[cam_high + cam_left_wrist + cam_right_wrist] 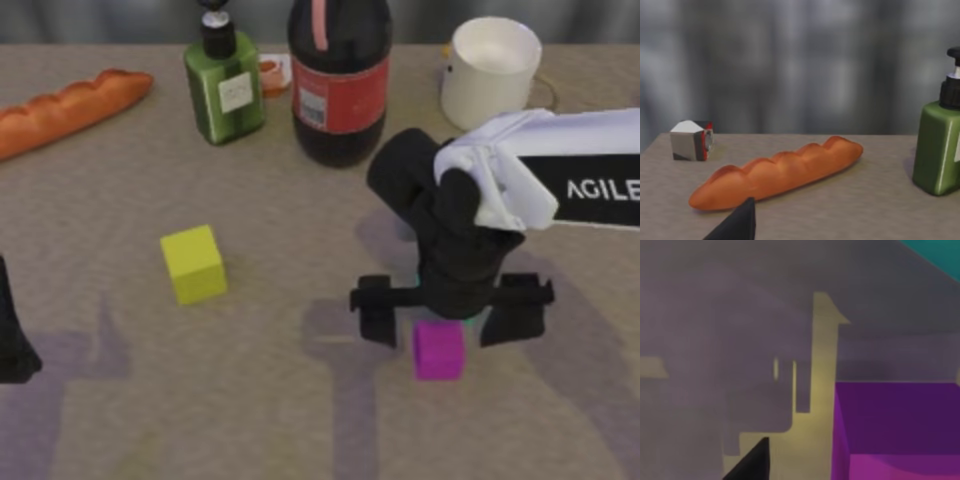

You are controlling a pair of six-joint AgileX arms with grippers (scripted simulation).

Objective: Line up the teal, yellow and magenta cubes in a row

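The right gripper [452,312] hangs with jaws spread wide; the magenta cube [439,350] lies between and slightly forward of them.

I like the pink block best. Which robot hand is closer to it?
The right hand. It hangs open just over the magenta cube, on the table's right half. The left hand sits far off at the left edge.

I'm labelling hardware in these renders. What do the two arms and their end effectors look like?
The right arm has a white shell with a black panel lettered "AGILE" in white, a black wrist, and a black two-finger right end effector. Of the left arm, only a black part shows, at the top view's left edge.
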